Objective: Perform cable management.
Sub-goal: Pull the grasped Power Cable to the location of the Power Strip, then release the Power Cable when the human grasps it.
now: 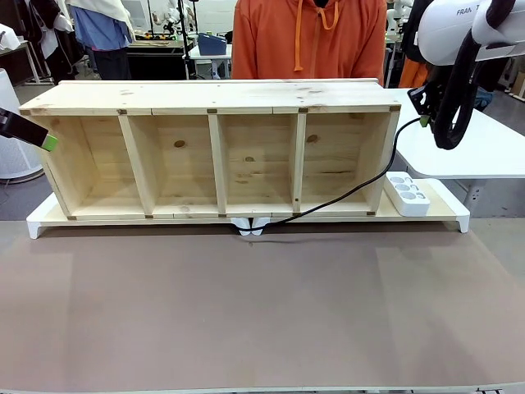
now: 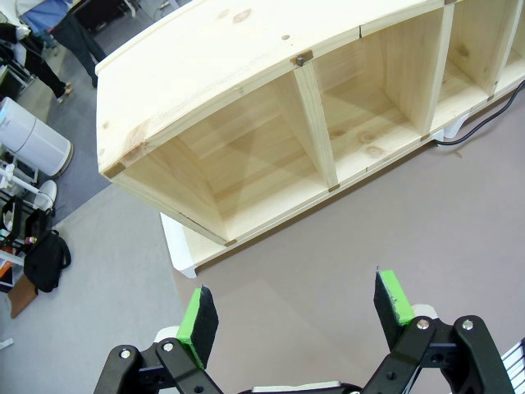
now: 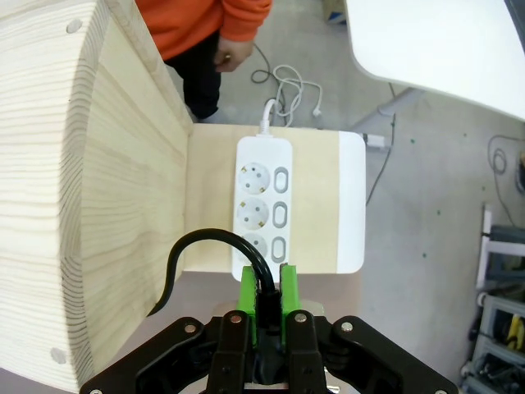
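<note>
The thin black cable [image 1: 353,193] runs from the white feet [image 1: 248,226] at the middle of the stand's front edge, right along the base, then up past the shelf's right end. There my right gripper [image 1: 424,119] holds it in the air above the power strip [image 1: 408,194]. In the right wrist view, the right gripper [image 3: 267,297] is shut on the cable [image 3: 182,246], which loops out leftward and drops beside the shelf's side wall. Its green pads [image 3: 289,291] hang over the strip's nearest socket [image 3: 254,245]. My left gripper [image 2: 295,312] is open and empty, at the shelf's left end [image 1: 47,141].
A four-bay wooden shelf [image 1: 213,156] lies on a white stand [image 1: 447,215] across the table's far half. A person in orange [image 1: 308,37] stands behind it. A white side table [image 1: 484,144] is at the right. Brown tabletop [image 1: 262,312] spreads in front.
</note>
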